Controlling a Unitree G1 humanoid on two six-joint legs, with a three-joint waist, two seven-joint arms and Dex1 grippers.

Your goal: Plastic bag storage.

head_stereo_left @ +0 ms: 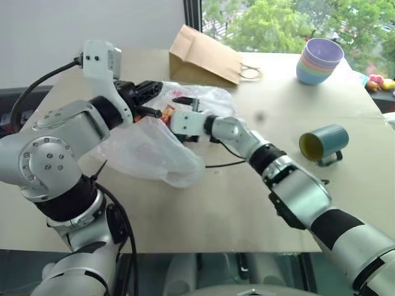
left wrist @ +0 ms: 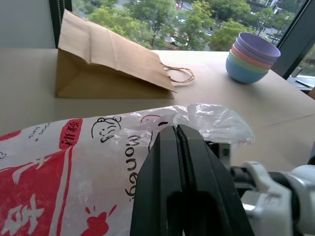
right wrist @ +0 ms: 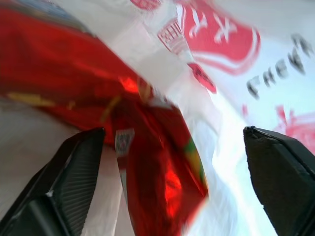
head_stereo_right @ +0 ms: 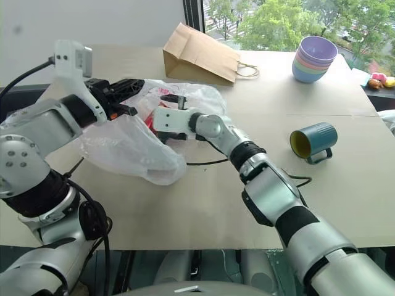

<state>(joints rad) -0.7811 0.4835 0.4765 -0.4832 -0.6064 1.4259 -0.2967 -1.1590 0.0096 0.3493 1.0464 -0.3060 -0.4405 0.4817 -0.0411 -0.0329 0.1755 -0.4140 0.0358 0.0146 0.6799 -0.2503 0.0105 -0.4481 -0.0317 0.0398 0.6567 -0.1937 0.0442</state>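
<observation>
Left gripper jaws pressed shut on the plastic bag, lifting its edge off the bench. Right gripper jaws spread wide, pushed into the bag's mouth, with a shiny red snack packet between them. Beyond, brown paper bag and stacked bowls.

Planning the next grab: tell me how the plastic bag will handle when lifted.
The plastic bag looks thin and crinkled, so it will probably sag and fold. Its glossy film may slip. The left hand pinches one edge while the rest droops.
</observation>
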